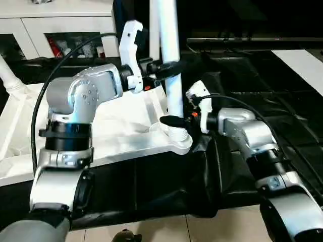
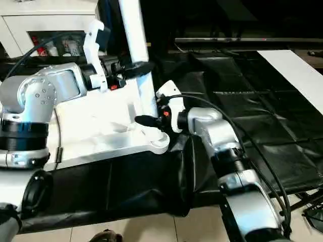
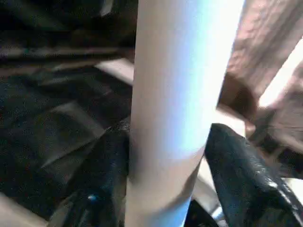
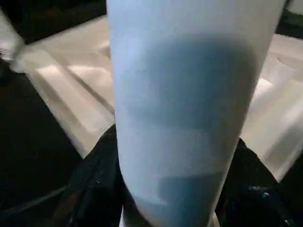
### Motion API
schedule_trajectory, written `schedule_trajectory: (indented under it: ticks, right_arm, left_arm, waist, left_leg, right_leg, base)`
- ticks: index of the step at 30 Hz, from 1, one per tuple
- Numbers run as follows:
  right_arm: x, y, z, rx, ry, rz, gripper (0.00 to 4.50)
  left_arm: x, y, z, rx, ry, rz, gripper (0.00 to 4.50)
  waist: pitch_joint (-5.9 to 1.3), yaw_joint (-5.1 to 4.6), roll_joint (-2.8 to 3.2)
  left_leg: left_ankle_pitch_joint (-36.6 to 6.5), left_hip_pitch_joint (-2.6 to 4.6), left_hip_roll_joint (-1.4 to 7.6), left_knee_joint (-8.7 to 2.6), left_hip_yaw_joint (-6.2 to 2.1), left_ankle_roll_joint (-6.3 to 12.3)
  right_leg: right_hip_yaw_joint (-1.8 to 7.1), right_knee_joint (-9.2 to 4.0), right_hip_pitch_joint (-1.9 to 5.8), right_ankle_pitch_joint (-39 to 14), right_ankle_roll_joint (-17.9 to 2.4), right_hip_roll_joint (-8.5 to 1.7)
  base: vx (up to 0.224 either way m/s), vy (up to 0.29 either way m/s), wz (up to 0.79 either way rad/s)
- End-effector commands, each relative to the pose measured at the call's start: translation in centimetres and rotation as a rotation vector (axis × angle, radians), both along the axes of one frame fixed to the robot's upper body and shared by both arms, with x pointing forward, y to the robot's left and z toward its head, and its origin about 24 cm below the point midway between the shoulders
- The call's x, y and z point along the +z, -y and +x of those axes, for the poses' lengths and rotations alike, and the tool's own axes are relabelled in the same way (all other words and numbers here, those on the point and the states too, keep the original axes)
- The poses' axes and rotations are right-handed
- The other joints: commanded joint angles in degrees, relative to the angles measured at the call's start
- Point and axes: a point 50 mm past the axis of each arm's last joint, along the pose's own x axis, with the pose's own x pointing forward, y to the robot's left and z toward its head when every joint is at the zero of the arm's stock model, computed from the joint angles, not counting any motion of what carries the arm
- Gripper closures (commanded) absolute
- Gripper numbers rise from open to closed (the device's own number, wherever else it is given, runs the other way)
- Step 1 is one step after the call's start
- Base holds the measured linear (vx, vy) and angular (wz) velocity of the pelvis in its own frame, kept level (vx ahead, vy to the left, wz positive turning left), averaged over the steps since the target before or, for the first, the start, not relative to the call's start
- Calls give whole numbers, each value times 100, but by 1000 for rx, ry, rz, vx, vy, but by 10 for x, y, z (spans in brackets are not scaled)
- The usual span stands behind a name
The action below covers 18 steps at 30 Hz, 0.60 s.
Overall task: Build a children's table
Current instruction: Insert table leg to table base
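Tabletop (image 1: 121, 126) lies underside up on the black-draped surface (image 1: 262, 75). One leg (image 1: 170, 65) stands upright in the near corner socket (image 1: 177, 135), on the robot's right. Left gripper (image 1: 169, 69) holds it partway up, fingers (image 3: 236, 175) pinching the tube from both sides. Right gripper (image 1: 174, 121) grips the same leg low down, just above the socket, fingers closed around it. Whether the leg is fully seated cannot be told. Legs rise at both far corners, apparently already fitted. Judgement: past halfway; at most one corner remains, then turning the table upright.
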Motion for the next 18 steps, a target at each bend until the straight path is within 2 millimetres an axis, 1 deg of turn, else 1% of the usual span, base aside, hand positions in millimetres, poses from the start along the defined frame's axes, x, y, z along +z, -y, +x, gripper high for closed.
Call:
schedule_trajectory:
  ticks: [1, 2, 3, 4, 6, 7, 8, 9, 10, 11, 12, 13, 14, 15, 16, 17, 18]
  right_arm:
    - [7, 2, -5, 68, 22, 32, 255]
    - [7, 2, -12, 129, 14, 42, 255]
    - [7, 2, -12, 129, 14, 42, 255]
    - [7, 3, -16, 168, 9, 49, 255]
    - [8, 5, -28, 281, -11, 65, 256]
    - [8, 6, -32, 315, -16, 63, 256]
    - [8, 6, -35, 343, -20, 59, 257]
    - [7, 7, -38, 368, -24, 51, 257]
    - [7, 8, -40, 381, -26, 48, 257]
    - [7, 8, -41, 387, -27, 47, 257]
    - [7, 8, -42, 390, -28, 46, 257]
    - [7, 8, -41, 384, -25, 47, 257]
    - [7, 8, -41, 374, -22, 48, 257]
    - [7, 8, -41, 370, -21, 48, 257]
    - [6, 8, -40, 365, -20, 46, 257]
    - [6, 8, -40, 363, -19, 44, 257]
    - [6, 8, -40, 361, -19, 43, 257]
  left_arm:
    - [6, 1, -8, -95, 63, -34, 139]
    - [4, 0, -15, -173, 57, -34, 139]
    - [4, 0, -15, -173, 57, -34, 137]
    - [2, 0, -19, -224, 48, -34, 137]
    - [-3, -3, -31, -359, 38, -48, 137]
    - [-6, -4, -34, -401, 23, -55, 137]
    - [-8, -4, -36, -430, 13, -60, 137]
    - [-11, -5, -37, -452, 2, -56, 137]
    - [-13, -4, -36, -455, 3, -43, 137]
    - [-15, -2, -36, -450, 7, -30, 137]
    - [-17, -1, -33, -430, 14, -16, 137]
    - [-18, 1, -28, -394, 19, -12, 137]
    - [-18, 1, -24, -356, 26, -17, 137]
    - [-19, 1, -21, -335, 30, -21, 154]
    - [-18, 0, -17, -308, 20, -35, 164]
    - [-18, -1, -15, -293, 12, -45, 171]
    - [-18, -2, -14, -291, 12, -55, 171]
  waist:
    - [-491, 3, -3]
    - [-482, -2, -12]
    - [-484, 11, -10]
    - [-476, 13, -14]
    - [-476, 27, 7]
    - [-473, 22, 13]
    - [-480, 18, 34]
    - [-473, 16, 37]
    - [-469, 16, 32]
    - [-456, 13, 58]
    - [-454, 11, 61]
    - [-449, 11, 52]
    - [-439, 10, 39]
    - [-448, 13, 49]
    - [-451, 10, 47]
    - [-456, 13, 46]
    - [-462, 12, 30]
  left_leg:
    - [-584, 84, 173, -335, -44, 220]
    - [-633, 83, 174, -338, -39, 207]
    - [-674, 95, 179, -343, -44, 206]
    - [-699, 93, 181, -345, -40, 208]
    - [-716, 97, 187, -347, -43, 219]
    - [-714, 92, 190, -347, -39, 240]
    - [-733, 97, 194, -344, -43, 225]
    - [-801, 101, 190, -348, -39, 201]
    - [-856, 103, 190, -354, -43, 188]
    - [-1011, 110, 197, -370, -49, 109]
    - [-1067, 118, 198, -377, -54, 85]
    - [-1156, 134, 205, -383, -55, 46]
    - [-1218, 129, 195, -388, -55, 13]
    - [-1214, 129, 198, -388, -62, -7]
    - [-1185, 119, 189, -389, -66, -33]
    - [-1167, 125, 186, -387, -66, -41]
    - [-1135, 118, 182, -383, -64, -40]
  right_leg:
    - [282, -328, 379, -103, -1460, -324]
    - [283, -334, 376, -197, -1454, -324]
    - [279, -342, 384, -273, -1445, -332]
    - [282, -341, 379, -348, -1429, -324]
    - [280, -341, 377, -399, -1417, -320]
    - [280, -339, 361, -377, -1423, -305]
    - [278, -325, 358, -379, -1439, -306]
    - [280, -345, 350, -463, -1439, -311]
    - [280, -357, 349, -543, -1432, -313]
    - [286, -384, 341, -784, -1387, -329]
    - [286, -400, 339, -862, -1360, -326]
    - [295, -425, 327, -964, -1321, -333]
    - [297, -447, 339, -1088, -1277, -341]
    - [295, -446, 349, -1124, -1254, -350]
    - [292, -449, 357, -1147, -1203, -343]
    - [290, -448, 352, -1144, -1191, -338]
    - [289, -444, 357, -1127, -1187, -338]
  base:
    - [0, 0, 0]
    - [0, 0, 0]
    - [0, 0, 0]
    - [0, 0, 0]
    - [0, 0, 0]
    - [0, 0, 0]
    - [0, 0, 0]
    - [0, 0, 0]
    - [0, 0, 0]
    - [0, 0, 0]
    - [0, 0, 0]
    - [0, 0, 0]
    - [0, 0, 0]
    - [0, 0, 0]
    - [0, 0, 0]
    - [0, 0, 0]
    - [0, 0, 0]
